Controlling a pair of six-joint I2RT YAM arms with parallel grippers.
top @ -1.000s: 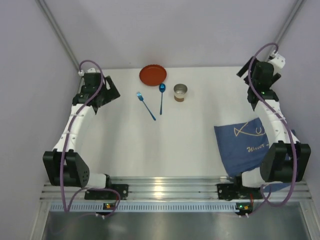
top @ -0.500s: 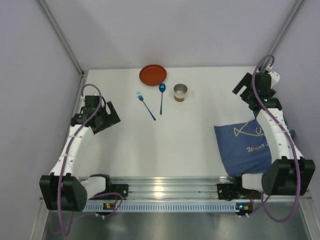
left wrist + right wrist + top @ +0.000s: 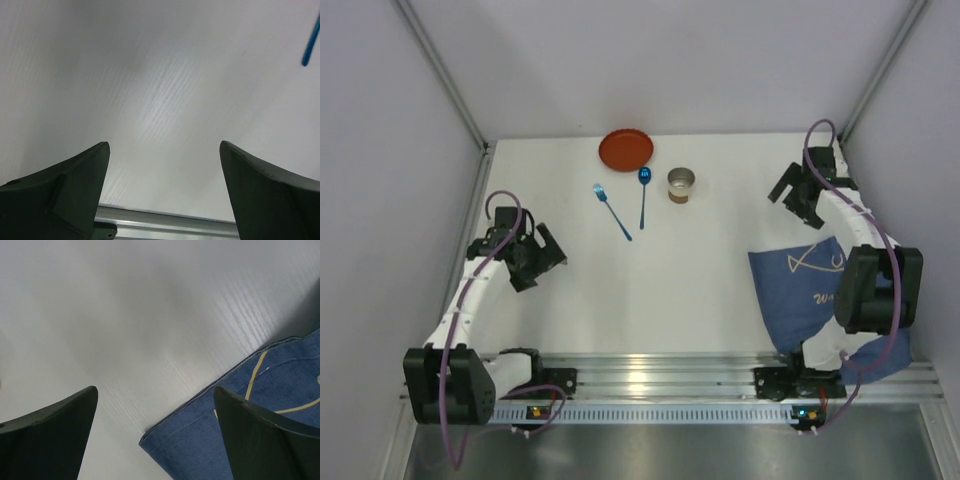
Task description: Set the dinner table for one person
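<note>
On the white dinner table (image 3: 650,290), at the back, lie a red plate (image 3: 626,150), a blue fork (image 3: 613,211), a blue spoon (image 3: 643,195) and a small metal cup (image 3: 681,184). A dark blue placemat (image 3: 800,290) with a fish drawing lies at the right, partly under the right arm. My left gripper (image 3: 546,260) hovers open over bare table at the left, holding nothing. My right gripper (image 3: 790,198) is open just beyond the placemat's far corner. In the right wrist view that placemat corner (image 3: 200,440) lies below the open right gripper (image 3: 155,389). The left gripper (image 3: 162,145) frames bare table.
Lilac walls close in the table on three sides. An aluminium rail (image 3: 650,365) runs along the near edge and shows in the left wrist view as the rail (image 3: 165,220). The tip of a blue handle (image 3: 310,45) shows there at the upper right.
The left gripper has come down the left side toward the near edge. The right gripper has dropped from the back right corner toward the placemat's far corner. Both stayed open.
</note>
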